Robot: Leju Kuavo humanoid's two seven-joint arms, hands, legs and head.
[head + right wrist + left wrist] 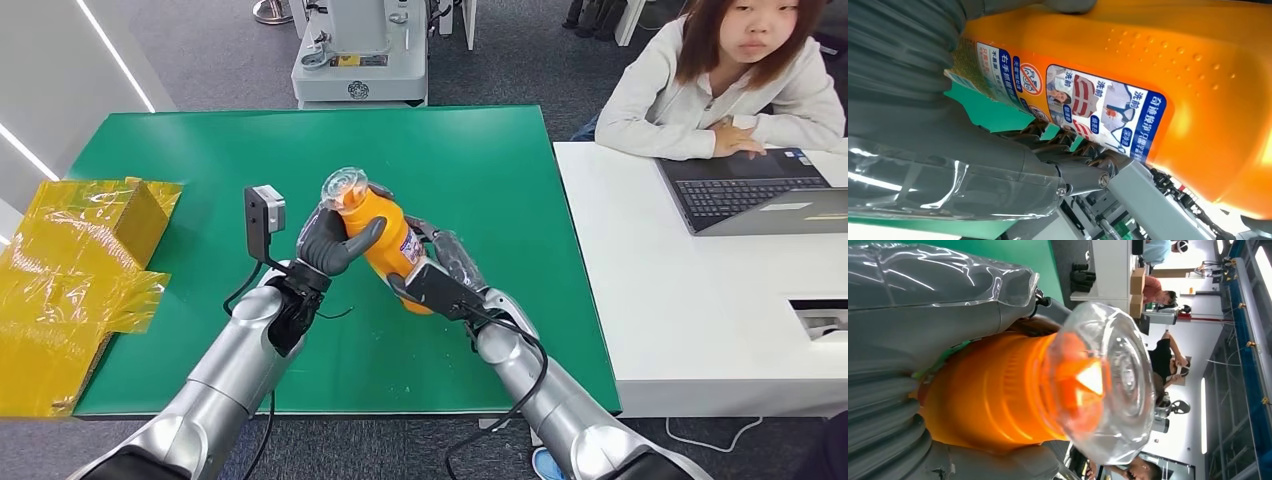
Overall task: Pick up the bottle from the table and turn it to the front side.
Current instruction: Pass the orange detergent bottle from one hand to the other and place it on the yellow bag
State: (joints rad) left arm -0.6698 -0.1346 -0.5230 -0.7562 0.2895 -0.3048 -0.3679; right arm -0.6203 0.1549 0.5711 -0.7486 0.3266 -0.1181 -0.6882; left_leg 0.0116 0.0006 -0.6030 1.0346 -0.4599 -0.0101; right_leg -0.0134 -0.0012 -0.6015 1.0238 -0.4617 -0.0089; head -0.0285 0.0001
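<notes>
A: Fingers first?
B: Left hand (pixel 335 245) wrapped round the bottle (pixel 385 240) near its neck, thumb across the front. Right hand (pixel 440 275) cups the lower body from the other side. Both holding, neither slack.

A: Where's the bottle?
B: Centre of head view, off the table (pixel 480 150), tilted w/ clear cap (pixel 345 187) toward upper left. In left wrist view the cap (pixel 1103 385) sits centre-right, orange body (pixel 993 390) jammed against the palm.

A: Label?
B: Right wrist view: label (pixel 1083 107) w/ small pictures and warning icons runs across the middle. Looks like a back label, my guess.

A: So which step?
B: Pickup done; looks mid-turn, two-handed. Front not facing out yet, I'd say.

A: Next move needs?
B: Prob. roll it about its long axis. One hand must ease while the other holds firm, else it slips. Plastic looks slick.

A: Around it?
B: Yellow wrap (pixel 70 270) at left edge, person w/ laptop (pixel 750 190) upper right, well apart.
</notes>
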